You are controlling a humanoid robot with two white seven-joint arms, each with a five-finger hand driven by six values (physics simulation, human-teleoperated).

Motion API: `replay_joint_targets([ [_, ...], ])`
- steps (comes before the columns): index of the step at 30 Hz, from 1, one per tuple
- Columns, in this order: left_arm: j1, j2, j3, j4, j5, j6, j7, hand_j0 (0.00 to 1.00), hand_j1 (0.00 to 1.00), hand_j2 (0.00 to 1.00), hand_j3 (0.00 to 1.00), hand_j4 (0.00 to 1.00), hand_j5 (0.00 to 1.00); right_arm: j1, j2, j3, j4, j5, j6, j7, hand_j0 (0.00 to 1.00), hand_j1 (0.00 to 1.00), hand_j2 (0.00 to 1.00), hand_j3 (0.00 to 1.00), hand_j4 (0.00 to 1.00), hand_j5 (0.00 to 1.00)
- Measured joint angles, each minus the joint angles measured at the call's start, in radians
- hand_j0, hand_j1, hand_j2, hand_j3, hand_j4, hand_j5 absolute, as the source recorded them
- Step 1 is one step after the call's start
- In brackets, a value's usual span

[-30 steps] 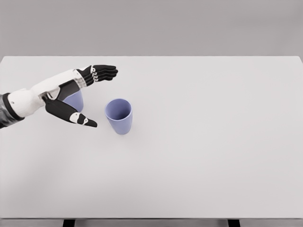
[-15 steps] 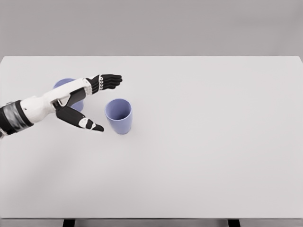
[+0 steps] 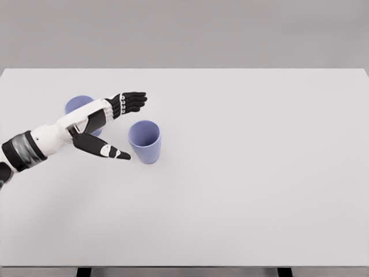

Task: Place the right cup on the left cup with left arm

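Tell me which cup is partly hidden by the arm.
The left cup, at the table's far left: the left hand and forearm cross in front of it. The right cup stands fully visible.

The left arm (image 3: 43, 140) has a smooth white shell, with a band of dark grey, ribbed-looking material around the forearm near the picture's edge. Its hand (image 3: 106, 124) is mostly black: a black palm panel set into the white wrist casing, black fingers (image 3: 131, 101) with pale silver knuckle joints, and a black thumb carrying a white patch.
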Motion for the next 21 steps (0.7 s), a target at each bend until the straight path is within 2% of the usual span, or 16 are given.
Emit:
replay_joint_targets([
  [9, 0.018, -0.017, 0.011, 0.001, -0.002, 0.046, 0.047, 1.00, 1.00, 1.00, 1.00, 1.00, 1.00, 0.000, 0.000, 0.000, 0.000, 0.000, 0.000, 0.000, 1.00, 1.00, 1.00, 1.00, 1.00, 1.00],
  [21, 0.021, -0.048, 0.002, 0.011, -0.006, 0.066, 0.056, 1.00, 1.00, 1.00, 1.00, 1.00, 1.00, 0.000, 0.000, 0.000, 0.000, 0.000, 0.000, 0.000, 1.00, 1.00, 1.00, 1.00, 1.00, 1.00],
])
